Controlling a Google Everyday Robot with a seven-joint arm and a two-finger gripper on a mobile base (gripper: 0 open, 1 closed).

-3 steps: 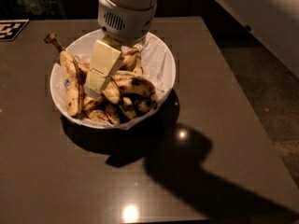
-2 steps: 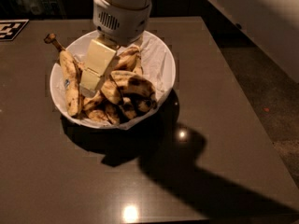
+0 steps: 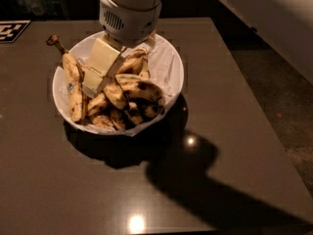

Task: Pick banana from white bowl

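The arm drops in from twelve o'clock, and its grey, vented wrist housing hangs right over the far rim of the white bowl. From that housing the cream-coloured gripper slants down towards seven o'clock and into the fruit. Its lower end sits at the bowl's left-centre, between the sticker banana and the main heap. Whether it has a hold on anything, I cannot tell from this angle.

The banana is long, curved and heavily blotched, with a dark tip. It lies on top of the heap at the bowl's centre-right, about three o'clock from the gripper and just beside it, and its tip points to four o'clock near the rim. The sticker banana lies along the nine o'clock wall, its brown stem poking over the rim towards eleven o'clock. Shorter bananas crowd the six o'clock side. What looks like crumpled white paper lines the wall at two o'clock.

The bowl stands on a dark, glossy brown table, towards its ten o'clock part. The arm's shadow spreads across the tabletop at five o'clock of the bowl, and two bright light spots glint on the surface. A black-and-white marker lies at the table's ten o'clock corner. Speckled floor shows past the three o'clock edge.
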